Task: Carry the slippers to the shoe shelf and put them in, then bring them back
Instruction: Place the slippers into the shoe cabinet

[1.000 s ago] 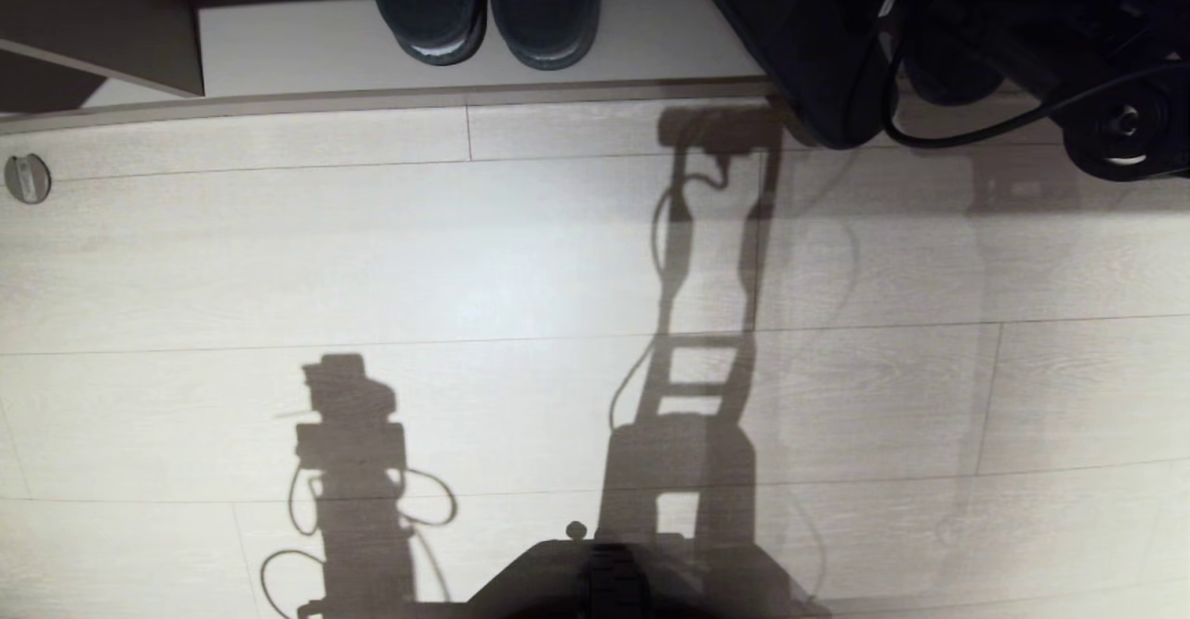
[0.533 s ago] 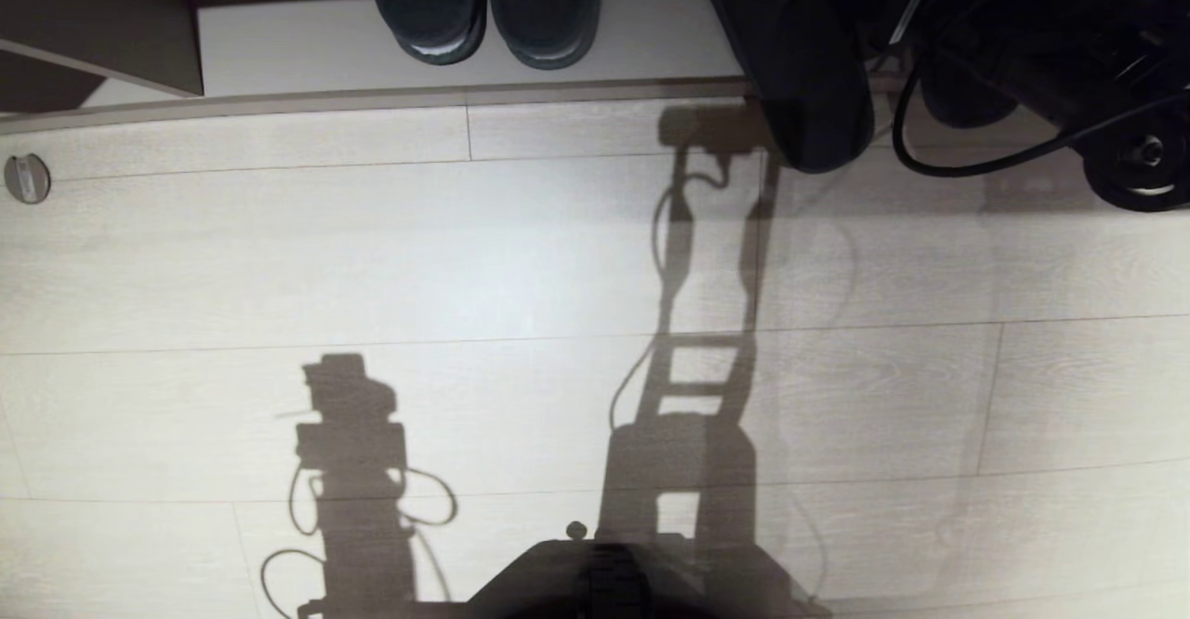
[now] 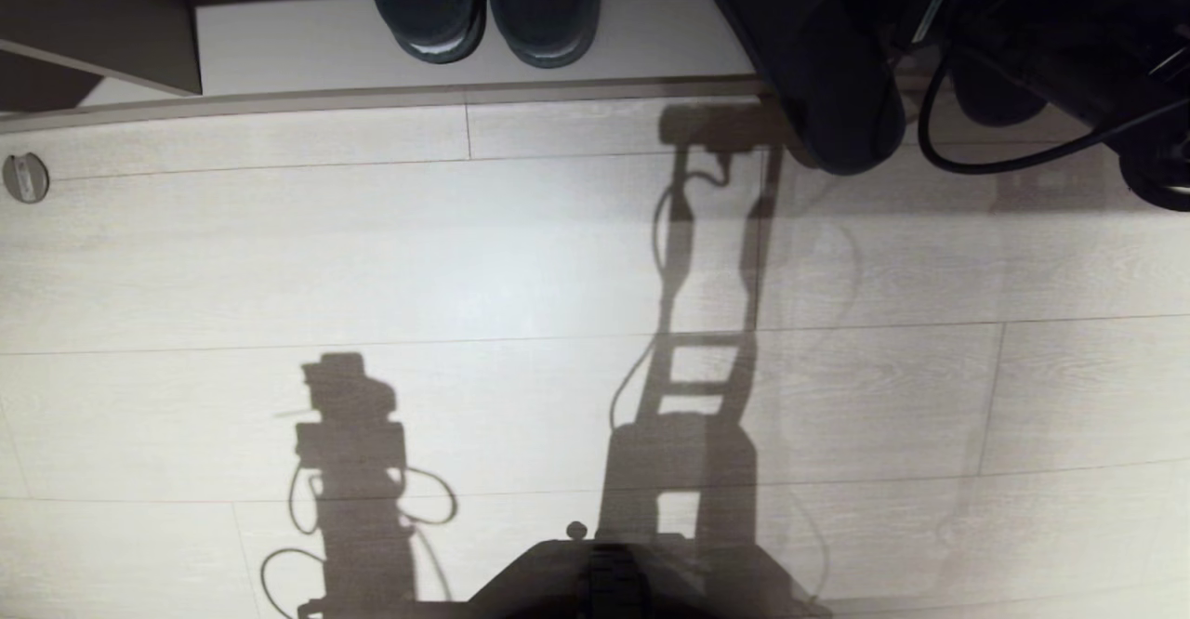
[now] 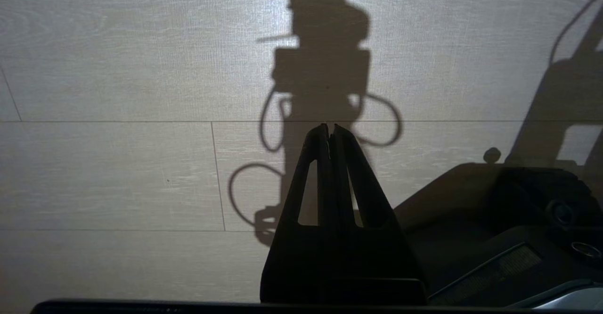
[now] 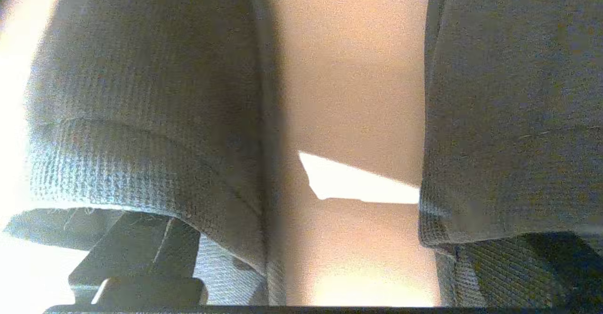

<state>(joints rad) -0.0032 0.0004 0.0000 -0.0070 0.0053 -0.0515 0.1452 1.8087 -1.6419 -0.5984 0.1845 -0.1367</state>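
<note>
Hanging lower and nearer than a second ago, one of the slippers overlaps the shoe shelf edge at far right, while the right gripper has drawn back rightward. One of its fingers sits inside a slipper's band, spread wide between the pair. Parked over the floor, the left gripper is pinched closed, empty.
</note>
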